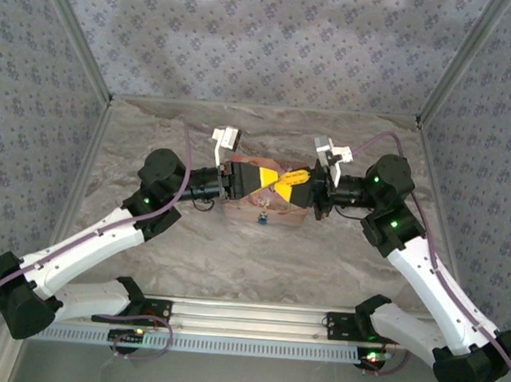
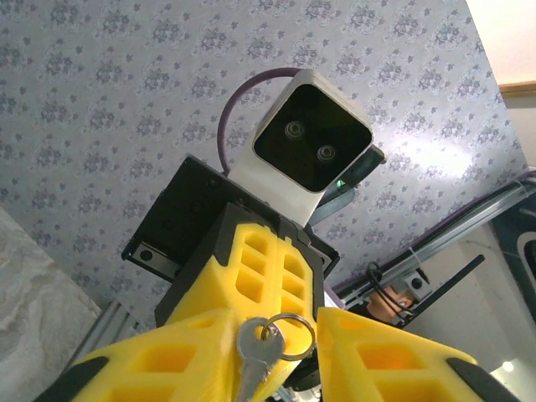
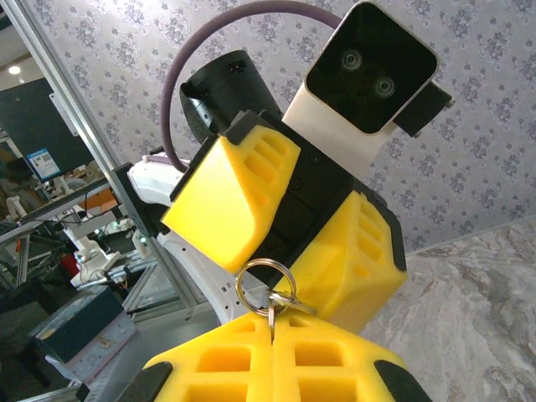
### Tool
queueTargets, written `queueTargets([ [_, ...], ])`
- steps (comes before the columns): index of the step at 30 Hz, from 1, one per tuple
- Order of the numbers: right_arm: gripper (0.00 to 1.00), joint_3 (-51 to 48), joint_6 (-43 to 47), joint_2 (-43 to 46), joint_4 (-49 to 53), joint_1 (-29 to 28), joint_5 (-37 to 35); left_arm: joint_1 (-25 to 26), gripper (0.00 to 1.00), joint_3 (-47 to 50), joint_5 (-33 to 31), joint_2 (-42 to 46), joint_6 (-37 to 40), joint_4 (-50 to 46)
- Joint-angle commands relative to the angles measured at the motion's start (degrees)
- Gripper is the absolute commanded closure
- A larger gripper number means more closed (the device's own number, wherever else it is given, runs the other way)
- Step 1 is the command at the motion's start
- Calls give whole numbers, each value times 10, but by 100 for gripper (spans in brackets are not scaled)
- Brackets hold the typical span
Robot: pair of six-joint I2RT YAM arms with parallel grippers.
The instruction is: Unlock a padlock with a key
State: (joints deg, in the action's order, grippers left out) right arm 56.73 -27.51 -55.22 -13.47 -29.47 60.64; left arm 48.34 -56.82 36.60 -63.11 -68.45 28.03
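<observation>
Marbled grey tabletop [image 1: 259, 262], floral walls [image 1: 276, 42]; right pincer [image 3: 272, 328] grips key [image 2: 251, 350] over book [image 1: 236, 212].

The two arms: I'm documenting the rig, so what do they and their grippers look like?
The left arm and right arm have white links, black joints, green lights and a purple cable looping alongside. The left gripper and right gripper are black-bodied with chunky yellow fingers moulded in a grid of pockets. Each carries a white wrist camera with a black face.

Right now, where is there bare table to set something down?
Bare table lies between the pink book and the near rail, and behind the book toward the back wall. Crowded: left gripper and right gripper meet over the book.
</observation>
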Motion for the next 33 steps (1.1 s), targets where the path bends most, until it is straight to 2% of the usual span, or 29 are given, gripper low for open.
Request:
queueTargets([
  [1,100,-5,12,9,11,5,-12,-1,78,-5,4,16,4,21],
  [7,100,-7,17,13,14,6,-24,-1,93,-5,1,16,2,17],
  [11,100,-7,21,13,18,6,-22,-1,100,-9,-1,17,9,3],
  [21,100,-6,33,19,40,9,-35,0,100,-15,-5,17,26,-23],
  [25,100,1,45,23,76,17,-43,0,100,-31,-6,21,56,-81],
  [26,95,5,47,22,92,20,-44,0,100,-37,-7,22,64,-98],
  [28,75,7,40,22,106,29,-43,-1,100,-57,-12,24,90,-157],
  [29,69,7,30,23,103,34,-43,-2,100,-69,-15,24,107,-191],
  [31,63,7,19,27,105,37,-48,-2,100,-87,-19,21,127,-247],
  [33,61,12,15,30,123,38,-61,-3,100,-106,-14,14,146,-293],
])
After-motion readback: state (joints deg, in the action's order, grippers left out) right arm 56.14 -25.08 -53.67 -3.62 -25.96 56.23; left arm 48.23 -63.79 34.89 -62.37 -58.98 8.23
